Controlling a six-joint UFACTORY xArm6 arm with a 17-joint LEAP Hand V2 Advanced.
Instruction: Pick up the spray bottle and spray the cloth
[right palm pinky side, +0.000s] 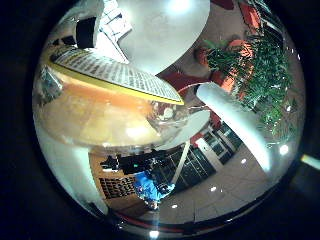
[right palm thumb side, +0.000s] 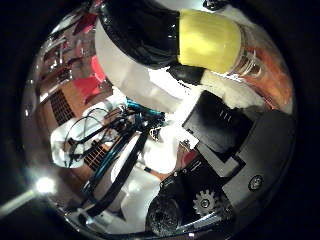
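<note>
The hand (right palm thumb side: 220, 150) is curling its fingers (right palm pinky side: 235, 120) around the spray bottle (right palm pinky side: 100, 110), gripping it tight against the palm, just below the bottle's yellow collar (right palm thumb side: 207, 42).

spray bottle (right palm pinky side: 105, 107) filling robot hand (right palm thumb side: 225, 150)

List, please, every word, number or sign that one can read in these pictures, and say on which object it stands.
No text can be read.
Spray bottle: its label carries rows of fine print, too small and blurred to read.
Yellow collar of the bottle: no print visible.
Robot hand: black and geared parts, no legible marking.
</note>
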